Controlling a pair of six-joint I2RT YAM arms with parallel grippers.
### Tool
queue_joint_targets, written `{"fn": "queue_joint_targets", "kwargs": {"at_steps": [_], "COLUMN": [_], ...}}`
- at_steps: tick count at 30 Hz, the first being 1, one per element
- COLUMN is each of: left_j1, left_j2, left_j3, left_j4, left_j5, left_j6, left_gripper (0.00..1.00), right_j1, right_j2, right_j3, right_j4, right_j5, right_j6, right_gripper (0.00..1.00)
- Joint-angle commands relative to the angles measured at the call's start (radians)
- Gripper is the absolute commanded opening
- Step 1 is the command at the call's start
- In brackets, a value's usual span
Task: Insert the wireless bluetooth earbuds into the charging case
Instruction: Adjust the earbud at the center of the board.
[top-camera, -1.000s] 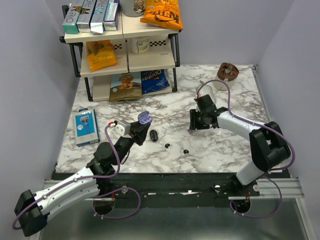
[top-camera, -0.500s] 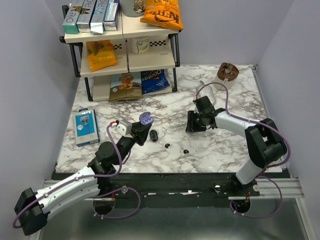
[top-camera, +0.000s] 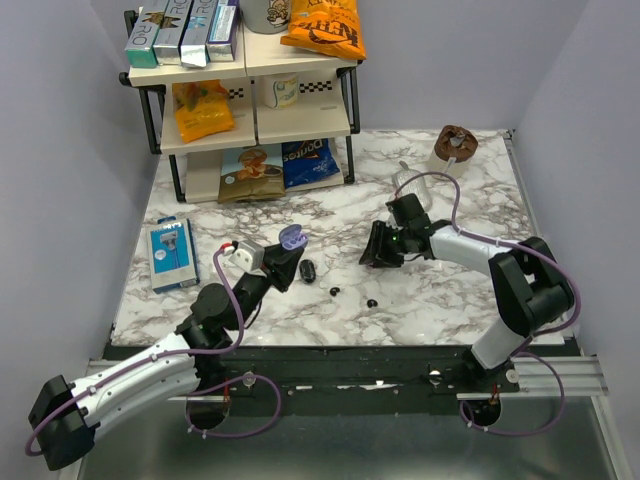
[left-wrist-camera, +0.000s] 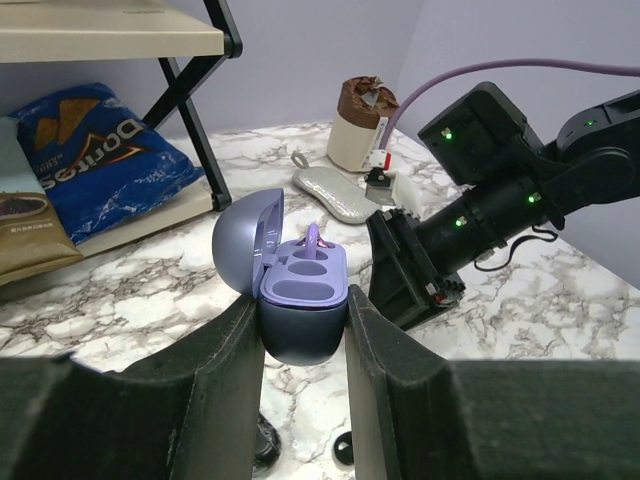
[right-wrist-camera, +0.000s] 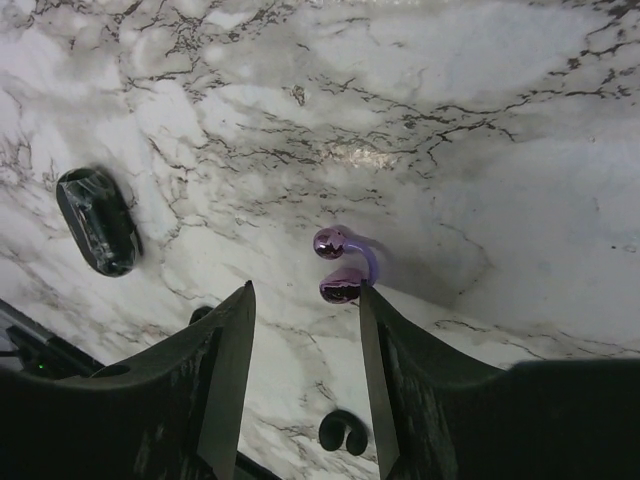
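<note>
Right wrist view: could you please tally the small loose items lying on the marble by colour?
Black: 3, namely one oval piece and two small buds, the second partly hidden by a finger
Purple: 1, a curved piece lying between the fingers
Total: 4

Left pincer (left-wrist-camera: 303, 335) tight, right pincer (right-wrist-camera: 305, 300) apart

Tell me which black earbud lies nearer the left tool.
The black earbud beside the black oval object; the other earbud lies farther right.
</note>
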Motion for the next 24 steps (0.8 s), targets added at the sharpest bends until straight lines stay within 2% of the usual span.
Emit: {"fn": "queue_joint_targets", "kwargs": {"at_steps": [1,5,8,15,24], "left_j1": [-0.009,-0.01,-0.012,-0.016,-0.018], "left_j2": [-0.004,-0.006,-0.012,-0.029,-0.02], "left_j3": [-0.014,-0.014,-0.018,-0.022,-0.025], "left_j4": [0.042,0.041,0.038,0.015,0.015], "left_j5": [0.011,0.009,0.006,-0.008,-0.017], "left_j6": [-0.012,-0.011,-0.017,-0.02,-0.02], "left_gripper": [0.0,0.0,0.0,0.0,0.0], "right_j1": [-0.004,-0.01,-0.021,-0.023,-0.02], "right_j2": [-0.053,-0.062,-0.044,0.012,-0.059], "right_j3": [-0.022,0.015,0.015,0.02,0.013], "right_j4": [0.005,-0.069,-0.08,-0.048,-0.017], "right_j5": [-0.006,0.108,0.123,0.108,0.062], "right_j6": [0.022,-0.062,-0.085,-0.094,-0.16], "right_gripper": [0.56,0.57,0.56,0.51,0.54]}}
